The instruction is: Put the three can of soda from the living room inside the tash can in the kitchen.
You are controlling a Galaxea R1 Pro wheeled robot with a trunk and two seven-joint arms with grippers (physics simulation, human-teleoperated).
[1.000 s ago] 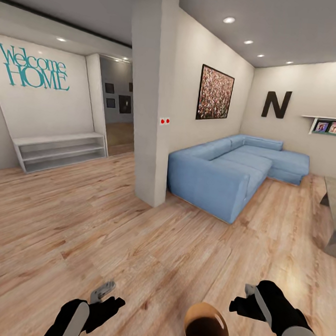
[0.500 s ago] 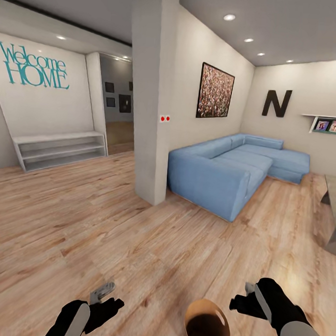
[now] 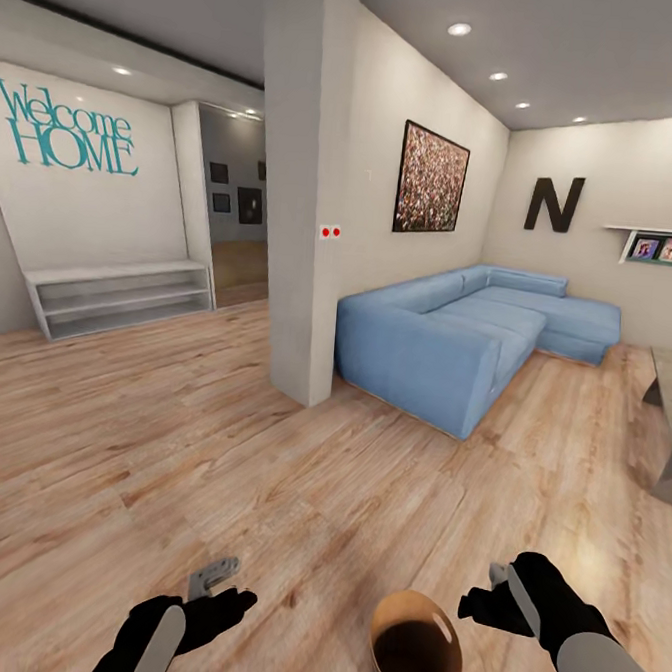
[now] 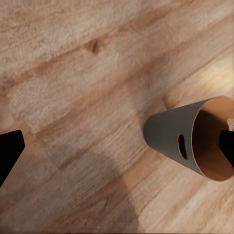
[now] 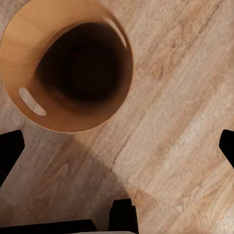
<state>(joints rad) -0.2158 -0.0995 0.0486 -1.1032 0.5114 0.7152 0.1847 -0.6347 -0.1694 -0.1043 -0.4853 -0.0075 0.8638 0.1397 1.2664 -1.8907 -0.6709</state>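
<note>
Head view is showing the pail (image 3: pixel 414 650) at 6 o'clock between the left claw (image 3: pixel 214 580) and right claw (image 3: pixel 498 593), both gaping apart and gripping nothing; rolling on is risking tipping it.

Open plank floor (image 3: pixel 168 445) ahead; pillar (image 3: pixel 304 193) and sofa (image 3: pixel 456 334) block the right.

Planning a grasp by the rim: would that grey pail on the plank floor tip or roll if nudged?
The pail tapers, so its base is probably narrower than its rim and a high nudge may tip it. Round walls suggest it would roll in a curve. Nothing shows inside, so it is likely light.
</note>
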